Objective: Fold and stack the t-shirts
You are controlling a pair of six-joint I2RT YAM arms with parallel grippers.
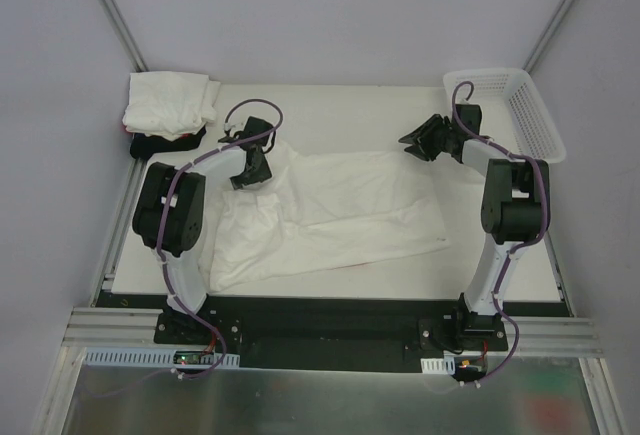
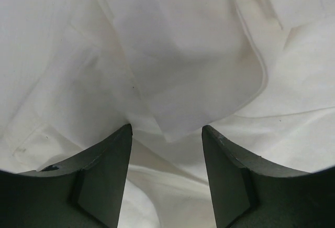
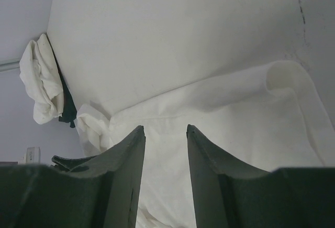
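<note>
T-shirts are your job here, and the one in hand is the white t-shirt (image 1: 330,210), which lies rumpled and half spread across the middle of the desk (image 1: 340,115), its near-left part bunched and its far-right edge curled up. The stack of folded shirts (image 1: 170,105) sits at the far-left corner, white on top with dark cloth under it. The mesh basket (image 1: 535,115) stands at the far-right corner, well apart from the shirt.

I judge this to be the folding step, at the moment of taking hold. Your left tool (image 2: 166,129) is low over the shirt's far-left part, its jaws partly apart, and the corner of a hemmed flap (image 2: 193,81) lies right at the gap. The cloth is not yet pinched as far as you can see. Your right tool (image 3: 165,129) hangs above the shirt's far-right end, jaws partly apart and empty.

For the next move, you need the left jaws to catch only that flap, not the layers beneath. Then bring the right tool down to the curled edge, so both ends lift evenly for the fold.
</note>
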